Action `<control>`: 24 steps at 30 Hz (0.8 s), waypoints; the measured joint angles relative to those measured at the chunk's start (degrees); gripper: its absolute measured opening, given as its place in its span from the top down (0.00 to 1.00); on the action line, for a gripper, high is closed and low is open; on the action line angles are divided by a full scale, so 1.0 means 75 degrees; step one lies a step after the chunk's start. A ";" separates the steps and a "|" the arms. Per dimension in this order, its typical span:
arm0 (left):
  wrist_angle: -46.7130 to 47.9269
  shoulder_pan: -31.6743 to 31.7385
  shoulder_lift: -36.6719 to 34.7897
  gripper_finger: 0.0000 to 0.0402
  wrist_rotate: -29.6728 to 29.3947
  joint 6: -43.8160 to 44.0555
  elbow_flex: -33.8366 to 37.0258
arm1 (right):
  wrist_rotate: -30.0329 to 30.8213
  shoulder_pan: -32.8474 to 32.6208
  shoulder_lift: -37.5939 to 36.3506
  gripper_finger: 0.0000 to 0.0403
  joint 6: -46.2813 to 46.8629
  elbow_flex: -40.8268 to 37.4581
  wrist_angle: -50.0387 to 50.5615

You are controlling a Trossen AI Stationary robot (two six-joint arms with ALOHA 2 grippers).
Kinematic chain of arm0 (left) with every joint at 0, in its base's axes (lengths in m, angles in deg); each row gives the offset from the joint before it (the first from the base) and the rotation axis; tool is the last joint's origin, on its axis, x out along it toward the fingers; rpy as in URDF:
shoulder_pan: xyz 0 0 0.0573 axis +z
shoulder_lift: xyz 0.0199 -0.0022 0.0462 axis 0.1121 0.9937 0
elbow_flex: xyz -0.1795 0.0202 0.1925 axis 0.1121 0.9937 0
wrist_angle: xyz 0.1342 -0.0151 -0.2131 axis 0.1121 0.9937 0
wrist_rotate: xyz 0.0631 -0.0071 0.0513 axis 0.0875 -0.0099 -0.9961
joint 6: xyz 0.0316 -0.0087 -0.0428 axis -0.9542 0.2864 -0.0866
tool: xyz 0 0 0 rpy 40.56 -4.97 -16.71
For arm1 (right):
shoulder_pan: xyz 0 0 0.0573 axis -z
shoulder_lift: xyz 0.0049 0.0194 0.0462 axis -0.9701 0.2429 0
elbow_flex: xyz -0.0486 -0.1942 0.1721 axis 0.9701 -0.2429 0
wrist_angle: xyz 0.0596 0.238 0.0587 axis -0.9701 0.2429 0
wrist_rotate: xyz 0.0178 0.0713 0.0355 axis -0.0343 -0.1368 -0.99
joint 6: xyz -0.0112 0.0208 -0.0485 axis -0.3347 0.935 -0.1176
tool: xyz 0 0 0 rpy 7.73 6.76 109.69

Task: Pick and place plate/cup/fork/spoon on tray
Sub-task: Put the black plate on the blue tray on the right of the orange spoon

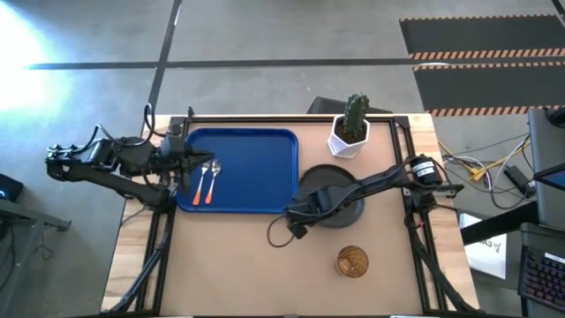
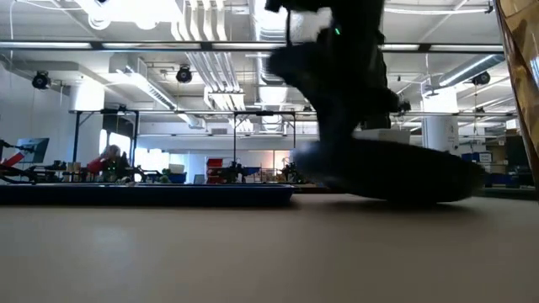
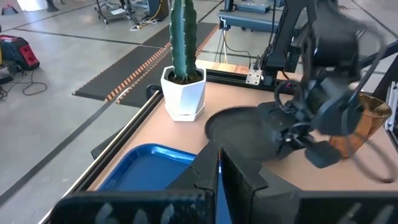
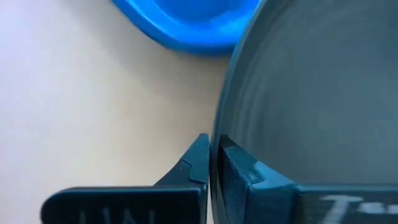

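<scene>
The right gripper (image 1: 298,212) is clamped on the rim of the plate (image 1: 349,190), one finger inside the rim and one outside, as the right wrist view shows. The plate sits on the table (image 1: 238,265) just beside the tray (image 1: 256,150), near its right edge, and in the low view it seems tipped, one side raised. To do this step well, the arm likely needs to lift until the plate clears the tray's raised rim, keep it level, then carry it over the open blue floor, clear of the fork (image 1: 199,183) and spoon (image 1: 213,179) already lying in the tray's left part. A rim pinch on a wide dish may let it sag, so slow motion is wise.

The plate is matte black and round with a raised lip; the tray is smooth blue plastic with rounded corners. The cup (image 1: 352,261), brown and wood-grained, stands on the table well apart from the tray. The left gripper (image 1: 187,163) waits over the tray's left edge, fingers together
</scene>
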 joint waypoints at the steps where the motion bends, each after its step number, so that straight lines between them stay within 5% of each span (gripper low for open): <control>1: 0.0001 0.0000 0.0007 1.00 0.0000 0.0000 0.0000 | 0.0106 0.0018 0.0000 0.98 -0.0225 0.0259 -0.0015; 9: 0.0009 -0.0003 -0.0032 1.00 0.0000 -0.0015 0.0000 | 0.1192 0.0264 0.0037 0.98 -0.1624 0.2080 0.0434; 16: 0.0026 -0.0009 -0.0075 1.00 0.0000 -0.0052 0.0000 | 0.1257 0.0711 0.0570 0.98 -0.3188 0.3382 0.0276; 24: 0.0061 -0.0006 -0.0158 1.00 -0.0003 -0.0079 0.0000 | -0.0051 0.1189 0.2256 0.98 -0.4441 0.4915 0.0076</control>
